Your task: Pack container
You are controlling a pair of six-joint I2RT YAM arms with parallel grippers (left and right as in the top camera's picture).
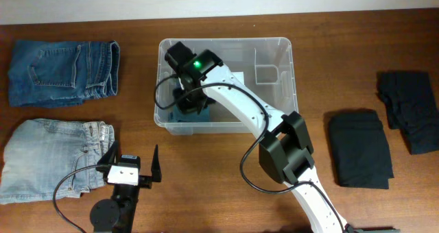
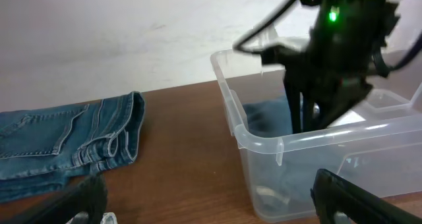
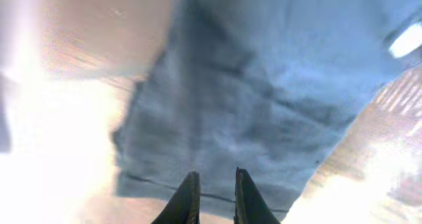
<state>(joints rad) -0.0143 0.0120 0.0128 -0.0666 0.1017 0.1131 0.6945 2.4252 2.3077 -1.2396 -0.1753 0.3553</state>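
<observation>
The container (image 1: 271,100), clear and round-cornered, holds blue cloth (image 3: 264,99) under the pressed-together right hand (image 3: 216,178); left hand (image 1: 132,159) spread.

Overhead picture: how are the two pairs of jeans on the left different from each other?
The dark jeans are deep blue; the light jeans are pale and washed-out. The dark jeans lie farther back, near the wall; the light jeans lie nearer the front edge. Both are folded denim, lying flat on the table, outside the container.
</observation>
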